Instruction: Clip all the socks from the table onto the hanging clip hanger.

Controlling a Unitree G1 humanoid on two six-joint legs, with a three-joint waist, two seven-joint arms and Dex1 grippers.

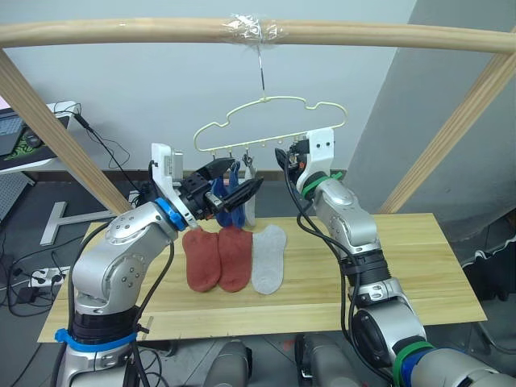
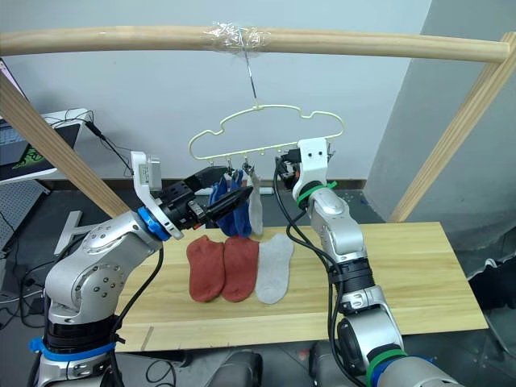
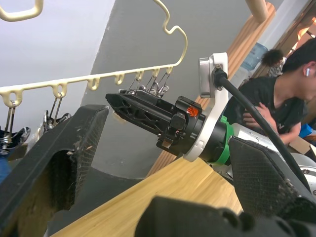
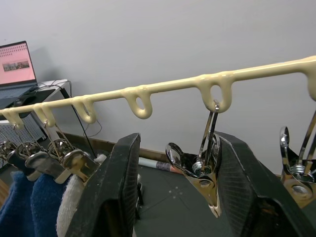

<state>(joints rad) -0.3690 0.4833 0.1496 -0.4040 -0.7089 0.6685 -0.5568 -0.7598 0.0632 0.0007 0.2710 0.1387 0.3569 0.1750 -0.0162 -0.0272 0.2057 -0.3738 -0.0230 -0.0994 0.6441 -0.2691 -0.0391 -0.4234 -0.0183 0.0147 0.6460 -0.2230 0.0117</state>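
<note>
The cream clip hanger (image 1: 284,100) hangs by its hook from the wooden pole. Two blue socks (image 2: 234,216) and one light grey sock (image 2: 255,211) are clipped to its left side. Two rust-red socks (image 1: 201,260) (image 1: 235,256) and a light grey sock (image 1: 268,260) lie flat on the table (image 1: 403,266). My left gripper (image 1: 246,175) is open and holds nothing, just in front of the hanging blue socks. My right gripper (image 1: 284,157) is open, raised to the hanger's bar (image 4: 173,84), its fingers either side of a free metal clip (image 4: 203,173).
A thick wooden pole frame (image 1: 121,32) spans overhead, with slanted legs at both sides. A laptop (image 1: 12,133) sits on a side stand at the far left, with cables on the floor below it. A person (image 3: 281,94) sits beyond the table.
</note>
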